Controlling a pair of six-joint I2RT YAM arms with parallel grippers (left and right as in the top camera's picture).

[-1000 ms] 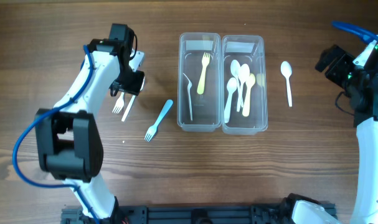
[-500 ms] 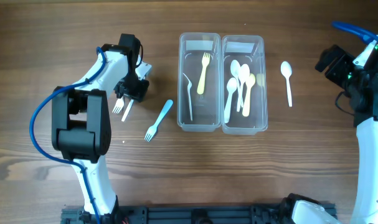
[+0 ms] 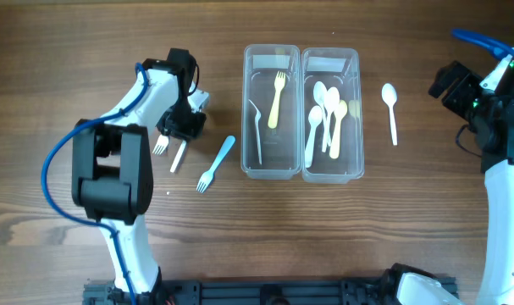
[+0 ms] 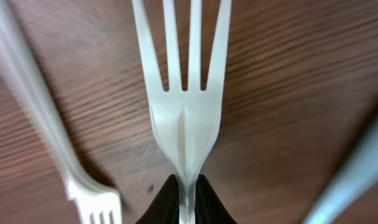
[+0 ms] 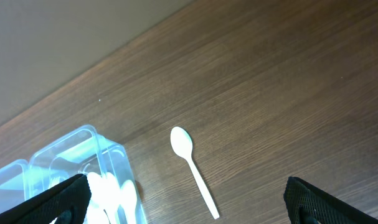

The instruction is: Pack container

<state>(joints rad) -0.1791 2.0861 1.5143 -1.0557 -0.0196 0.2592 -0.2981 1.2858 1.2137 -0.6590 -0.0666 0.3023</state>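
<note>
Clenched only on the narrow neck of the white fork, the left end effector may let it pivot or slip during transfer to the container.

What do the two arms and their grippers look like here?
The left arm and right arm are white links with black joints, each trailing a blue cable. The left gripper and right gripper have black fingers.

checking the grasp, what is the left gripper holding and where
A white fork, pinched by the left gripper at its neck, just below the tines.
</note>
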